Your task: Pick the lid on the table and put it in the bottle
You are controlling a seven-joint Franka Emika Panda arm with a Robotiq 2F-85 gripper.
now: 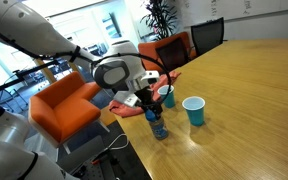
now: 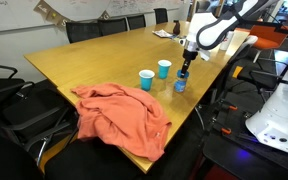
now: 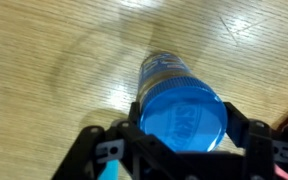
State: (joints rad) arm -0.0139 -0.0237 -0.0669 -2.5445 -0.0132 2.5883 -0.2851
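Observation:
In the wrist view the bright-blue round lid (image 3: 184,115) sits on top of the bottle (image 3: 164,68), whose side shows just beyond it. My gripper (image 3: 184,128) has its black fingers against the lid's left and right edges and is shut on it. In both exterior views the gripper (image 1: 151,106) (image 2: 185,64) hangs straight over the bottle (image 1: 158,128) (image 2: 180,84), which stands upright near the edge of the wooden table (image 1: 244,90) (image 2: 94,60).
Two light-blue cups (image 1: 194,110) (image 1: 167,95) stand just beside the bottle, and they also show in an exterior view (image 2: 146,79) (image 2: 164,69). An orange cloth (image 2: 124,115) lies over a table corner. Orange chairs (image 1: 69,105) stand by the table edge.

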